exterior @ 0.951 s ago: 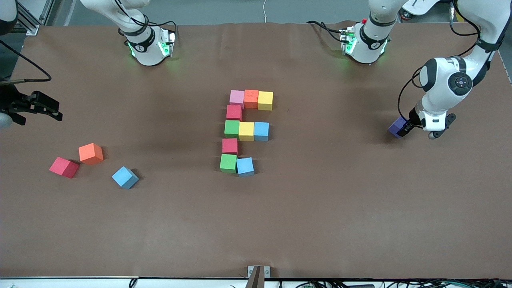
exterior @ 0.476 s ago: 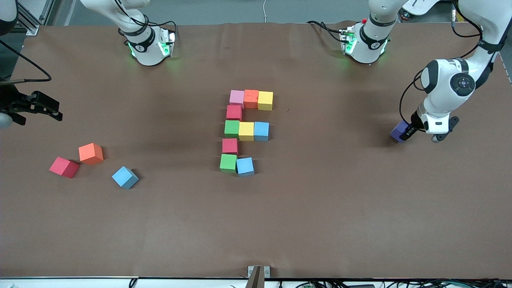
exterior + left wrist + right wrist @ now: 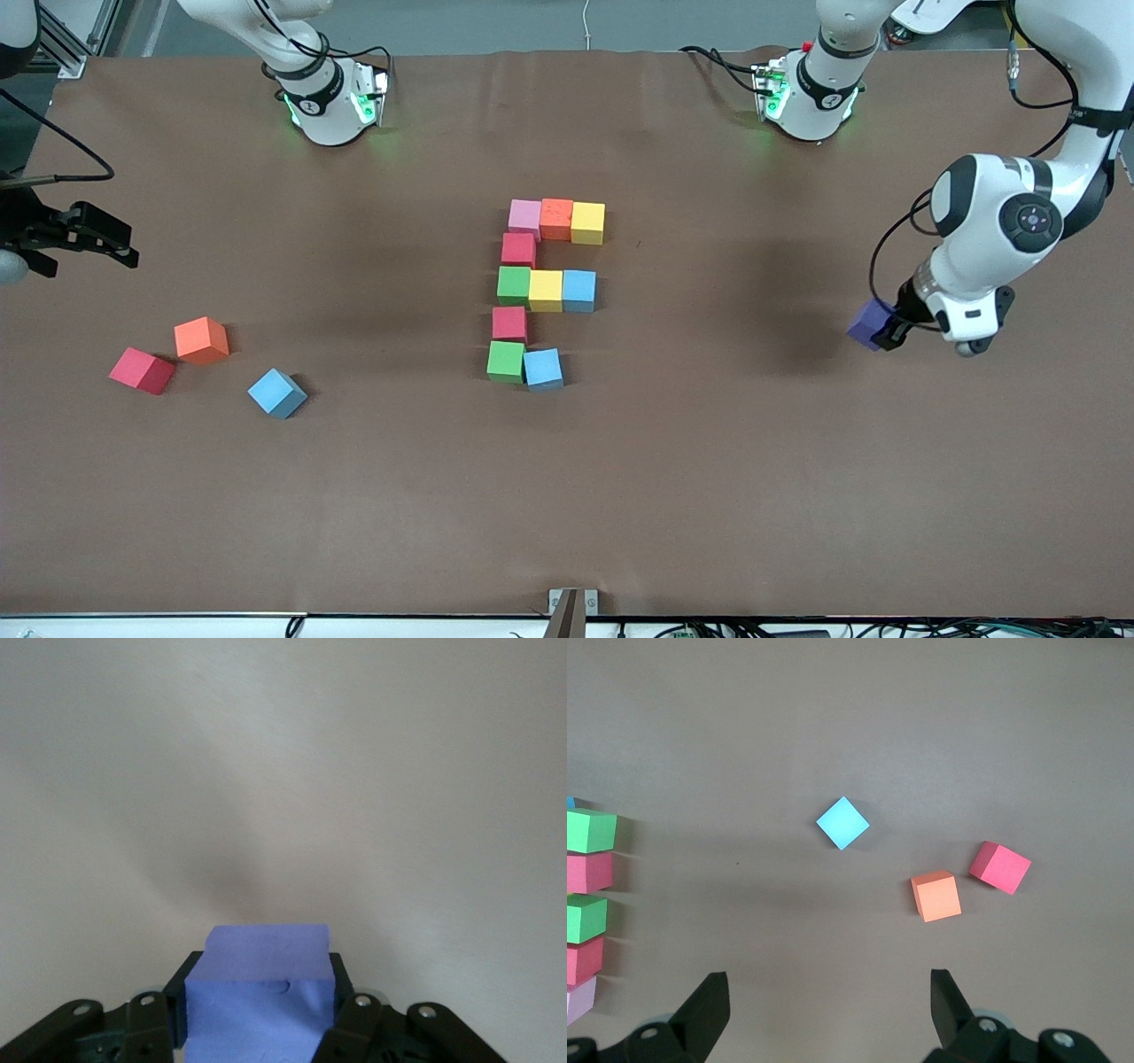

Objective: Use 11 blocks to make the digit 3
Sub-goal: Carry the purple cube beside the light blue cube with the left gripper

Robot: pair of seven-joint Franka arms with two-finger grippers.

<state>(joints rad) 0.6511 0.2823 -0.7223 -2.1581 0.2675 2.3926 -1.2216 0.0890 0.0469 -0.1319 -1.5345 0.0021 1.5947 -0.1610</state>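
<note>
My left gripper is shut on the purple block, held well above the table near the left arm's end. In the left wrist view the purple block fills the space between the fingers. The digit 3 lies mid-table: a pink, orange, yellow row, a red block, a green, yellow, blue row, a second red block, then green and blue. My right gripper waits open near the right arm's end, over bare table.
Three loose blocks lie toward the right arm's end: a red one, an orange one close to it, and a blue one a little apart. A metal bracket sits at the table's edge nearest the front camera.
My left gripper closed on the purple block and raised it off the table, swinging toward the front camera. The right arm and the other blocks have not moved.
</note>
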